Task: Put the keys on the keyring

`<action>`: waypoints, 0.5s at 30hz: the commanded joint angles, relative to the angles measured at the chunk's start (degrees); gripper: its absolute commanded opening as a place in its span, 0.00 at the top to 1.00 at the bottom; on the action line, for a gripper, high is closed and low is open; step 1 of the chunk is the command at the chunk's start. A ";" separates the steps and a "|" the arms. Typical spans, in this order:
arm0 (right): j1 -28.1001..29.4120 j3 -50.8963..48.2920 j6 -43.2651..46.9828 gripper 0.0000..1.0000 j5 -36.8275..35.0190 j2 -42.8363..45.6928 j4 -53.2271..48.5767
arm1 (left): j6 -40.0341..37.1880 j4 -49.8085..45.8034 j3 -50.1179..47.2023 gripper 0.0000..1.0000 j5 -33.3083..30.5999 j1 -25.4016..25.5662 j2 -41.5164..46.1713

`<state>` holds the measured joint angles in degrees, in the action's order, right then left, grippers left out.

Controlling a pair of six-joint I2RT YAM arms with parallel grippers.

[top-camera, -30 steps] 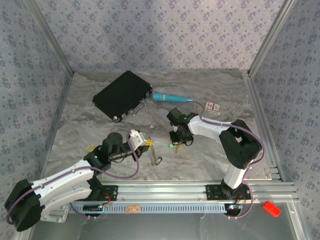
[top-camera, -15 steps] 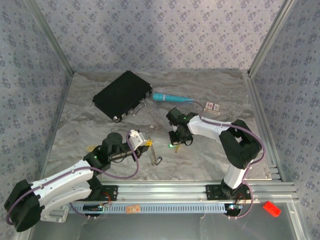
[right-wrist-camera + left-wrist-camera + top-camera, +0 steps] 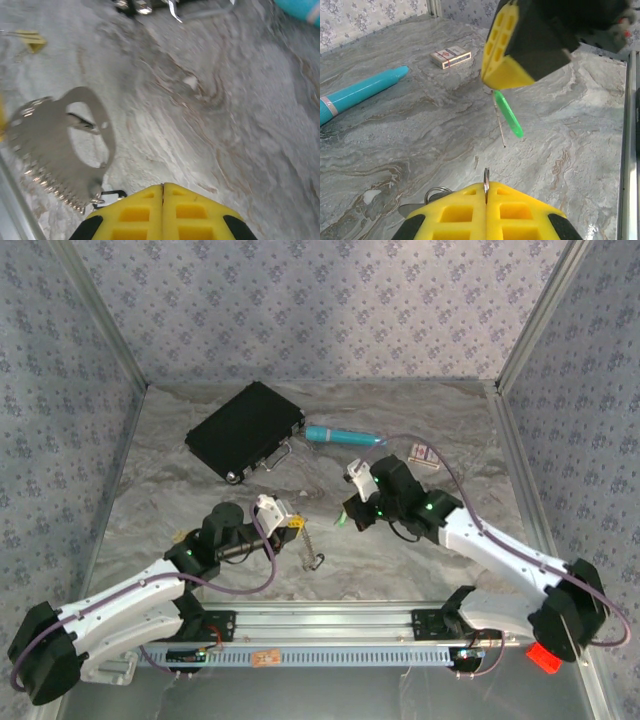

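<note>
My left gripper (image 3: 293,527) is shut on the keyring, whose thin metal edge (image 3: 486,179) stands up between the yellow fingertips. In the right wrist view the keyring (image 3: 40,142) is a flat silvery plate with an oval hole and a toothed lower edge. It hangs clear of the table. My right gripper (image 3: 348,517) is shut on the green-headed key (image 3: 510,115), which dangles below its yellow fingers (image 3: 505,55), a short way in front of the left gripper (image 3: 486,187). A yellow binder clip lies on the table beyond the keyring.
A black case (image 3: 244,429) with a metal handle lies at the back left. A teal pen (image 3: 342,436) and a small box (image 3: 427,454) lie behind the grippers. Aluminium rails frame the marble table (image 3: 180,480), with patterned walls behind.
The right gripper has shut on the green key and lifted it off the table, and its arm has swung out to the right. The left gripper and keyring have stayed put.
</note>
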<state>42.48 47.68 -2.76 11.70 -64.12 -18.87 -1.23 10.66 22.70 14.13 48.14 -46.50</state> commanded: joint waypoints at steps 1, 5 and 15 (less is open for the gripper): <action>1.15 -2.34 12.84 1.00 7.49 4.42 6.59 | 2.89 0.03 3.11 1.00 1.44 0.32 1.23; 1.73 -0.04 19.29 1.00 11.98 4.75 4.28 | 4.83 -0.04 3.73 1.00 3.12 0.29 0.94; 5.35 3.91 25.56 1.00 12.30 1.67 3.37 | 10.81 1.97 3.58 1.00 4.54 0.23 -0.95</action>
<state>47.11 50.13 19.14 23.42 -62.04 -15.97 6.66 10.11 24.64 17.02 48.14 -47.20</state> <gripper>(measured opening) 0.052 0.043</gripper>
